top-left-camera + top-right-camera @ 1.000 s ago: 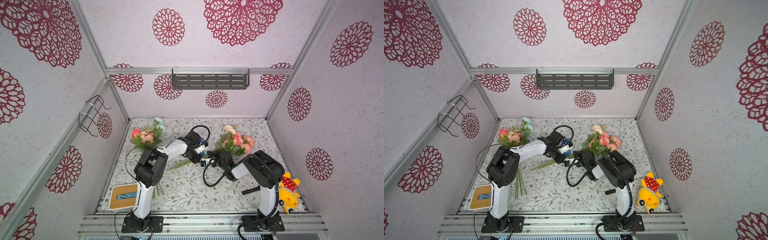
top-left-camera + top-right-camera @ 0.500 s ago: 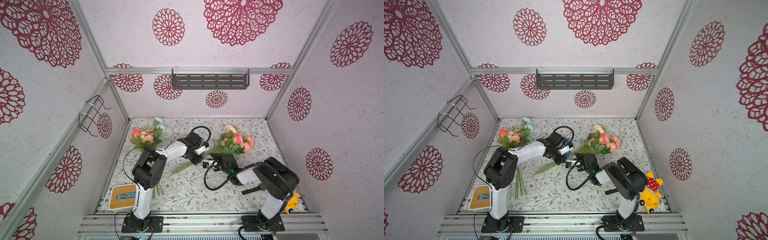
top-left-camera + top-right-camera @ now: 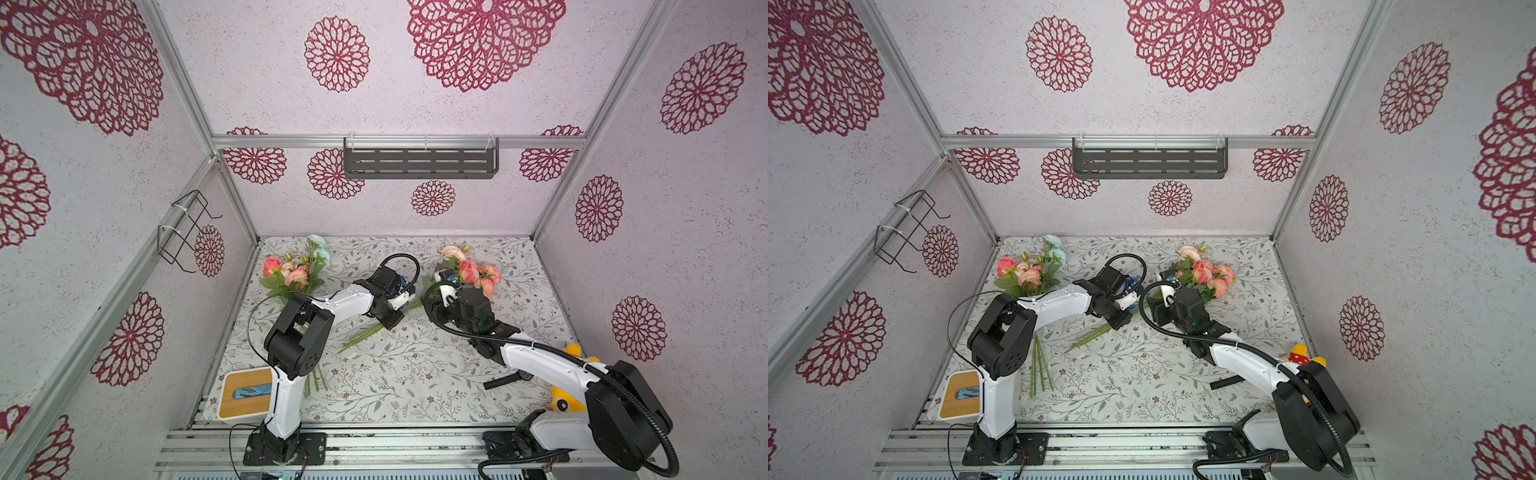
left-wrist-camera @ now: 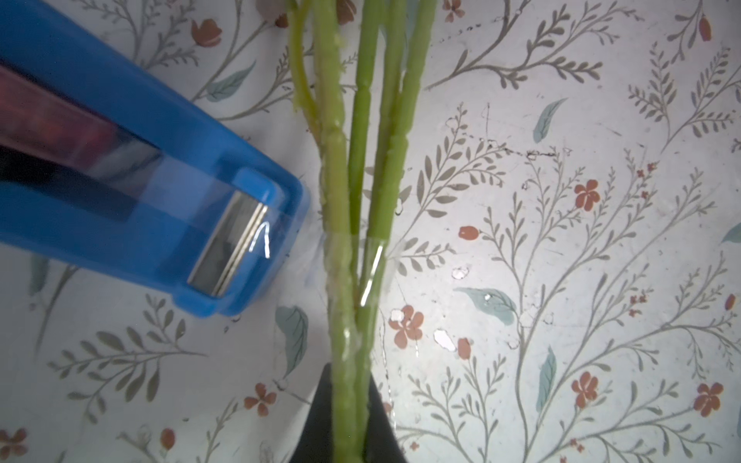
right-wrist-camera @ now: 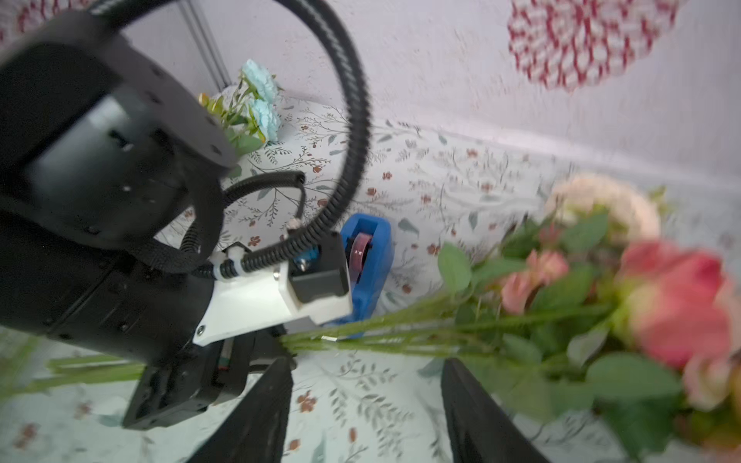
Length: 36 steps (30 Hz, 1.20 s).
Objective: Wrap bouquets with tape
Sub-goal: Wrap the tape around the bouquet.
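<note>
Low down, the left claw (image 4: pixel 353 417) pinches the bouquet stems (image 4: pixel 339 192) — the right claw (image 5: pixel 367 362), arm outstretched, gapes wide beside them.

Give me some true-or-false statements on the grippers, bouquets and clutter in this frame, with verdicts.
1. The left gripper is shut on the stems of the peach bouquet. True.
2. The right gripper is clamped on a stem. False: its jaws stand open, gripping nothing.
3. The tape dispenser sits on the table beside the held stems. True.
4. The blue-bloom bouquet is lifted off the table. False: it lies flat on the left arm's side.
5. The black wristwatch hangs on the wall. False: it lies on the table near the right arm.
</note>
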### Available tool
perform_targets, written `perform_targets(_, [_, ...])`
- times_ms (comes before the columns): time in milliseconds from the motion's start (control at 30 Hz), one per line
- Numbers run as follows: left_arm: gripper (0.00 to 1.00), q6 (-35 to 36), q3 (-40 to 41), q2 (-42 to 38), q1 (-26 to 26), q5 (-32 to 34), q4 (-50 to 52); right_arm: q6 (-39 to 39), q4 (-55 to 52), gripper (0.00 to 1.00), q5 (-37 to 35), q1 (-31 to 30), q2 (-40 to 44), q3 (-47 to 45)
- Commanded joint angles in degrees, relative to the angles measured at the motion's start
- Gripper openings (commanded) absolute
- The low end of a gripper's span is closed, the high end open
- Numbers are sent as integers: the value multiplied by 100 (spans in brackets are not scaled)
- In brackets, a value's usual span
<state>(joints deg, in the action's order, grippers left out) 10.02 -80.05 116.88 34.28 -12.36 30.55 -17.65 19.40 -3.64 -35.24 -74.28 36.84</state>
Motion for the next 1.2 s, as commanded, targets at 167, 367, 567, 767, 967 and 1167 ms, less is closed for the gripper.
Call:
perform_targets(167, [0,-115,89,-358,-36,98,-359,-5597,831,64,512,807,-124,-970])
perform_targets(367, [0,-63,106,-377,15,294,-406,-5730,951,72,522,632,-586,-488])
perform_targets(567, [0,-84,159,-377,46,326,-583,-6576,1922,79,662,413,-1433,-266])
perform_targets(767, [0,-153,95,-377,61,202,-628,-7132,2565,93,675,212,-2126,4])
perform_targets(967, [0,-261,123,-587,60,-5,-793,-7333,2845,77,604,152,-2454,95])
perform_targets(1167, [0,-264,166,-623,67,-81,-856,-7146,2916,71,532,79,-2679,312])
